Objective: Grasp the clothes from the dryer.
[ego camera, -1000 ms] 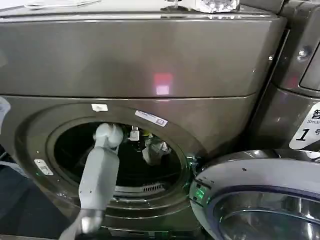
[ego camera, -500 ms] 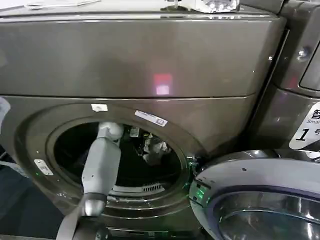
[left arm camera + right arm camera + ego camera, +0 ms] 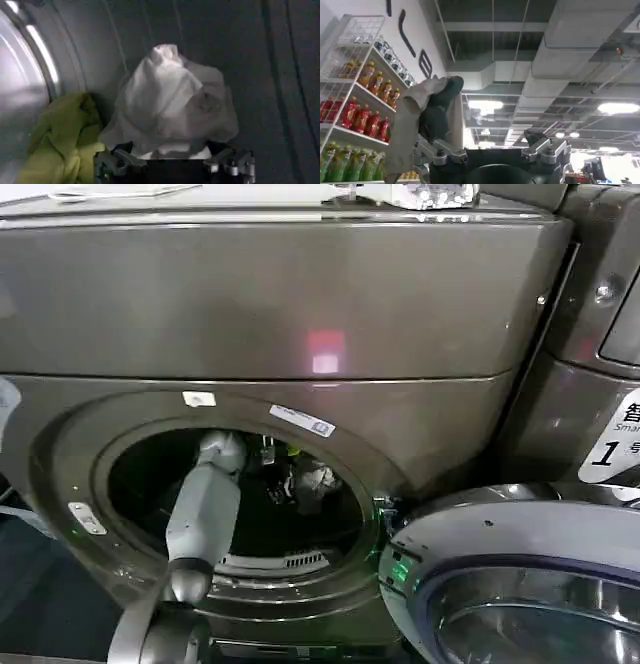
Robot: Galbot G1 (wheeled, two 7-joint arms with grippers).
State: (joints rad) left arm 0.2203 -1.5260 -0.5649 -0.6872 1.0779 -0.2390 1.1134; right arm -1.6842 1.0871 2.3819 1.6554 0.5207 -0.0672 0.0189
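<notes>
inside the dryer (image 3: 300, 304), porthole open, door swung to the robot's right: our left arm reaches through the opening and the left hand (image 3: 175, 159) sits deep in the drum, right up against the white-grey cloth (image 3: 170, 100). the bundle rises in a peak just beyond the fingers (image 3: 112, 162), its lower edge lying between them; fingers look spread wide w/ cloth in the gap, not yet pinched. the lime-green cloth (image 3: 62, 135) lies just beside it, against the drum wall near the bright rim. from the head view we see the white-grey bundle (image 3: 312, 480) and a sliver of green (image 3: 292, 451) past the arm.

our right hand (image 3: 492, 150) is up and away from the machine, pointed at the ceiling, w/ a grey-beige cloth (image 3: 412, 130) draped over 1 finger; whether it's clamped we can't tell.

step in hand, as we judge it: closing in on piece no. 1. next move calls for shutting the fingers on a good fold, then drawing back through the porthole w/o snagging the rim.
</notes>
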